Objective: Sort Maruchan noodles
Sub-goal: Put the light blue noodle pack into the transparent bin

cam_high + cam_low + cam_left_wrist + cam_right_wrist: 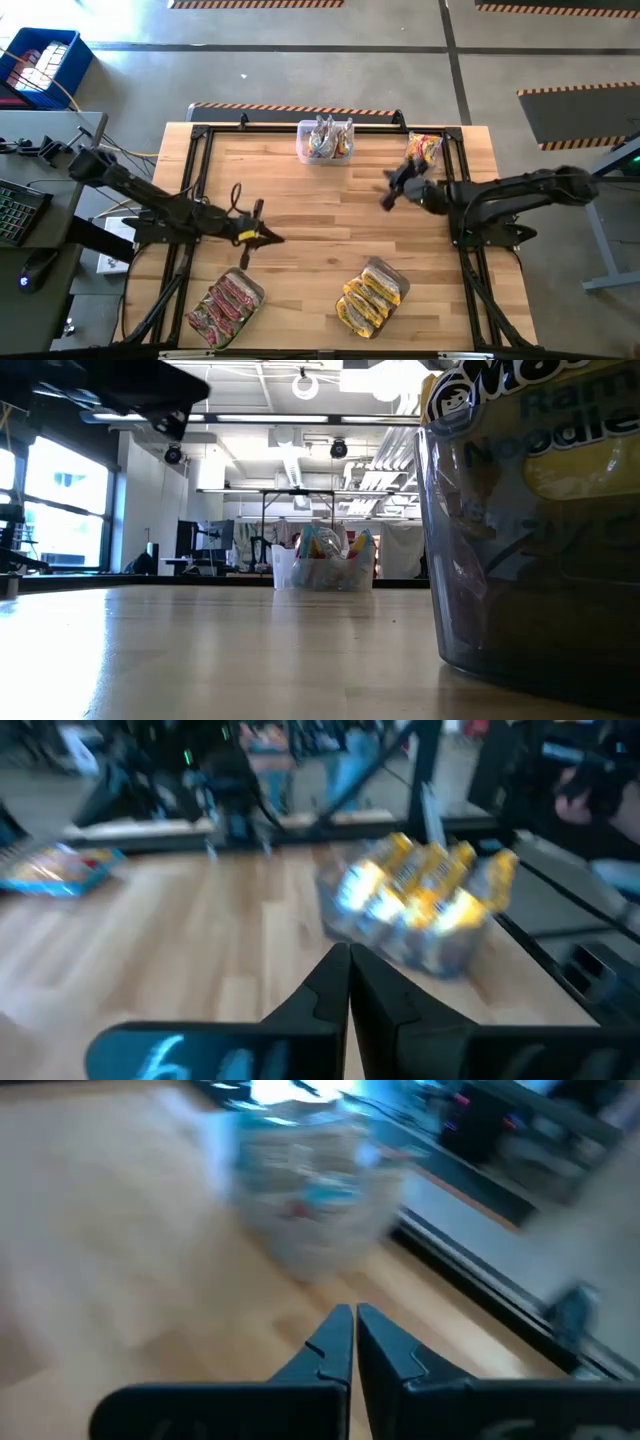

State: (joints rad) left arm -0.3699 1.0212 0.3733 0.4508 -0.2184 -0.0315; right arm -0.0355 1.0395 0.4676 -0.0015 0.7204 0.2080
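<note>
Three clear plastic tubs are counted on the wooden table (320,200): a tub of silver packets (325,140) at the far edge, a tub of pink-red packets (225,305) near left, and a tub of yellow packets (372,295) near right. One loose stack of yellow-red Maruchan noodles (424,150) is seen at the far right corner, outside any tub; individual packets cannot be counted. The left gripper (268,237) is held over bare table at centre-left, jaws fully closed, nothing gripped. The right gripper (388,200) is positioned just beside the loose stack, jaws likewise closed and empty.
</note>
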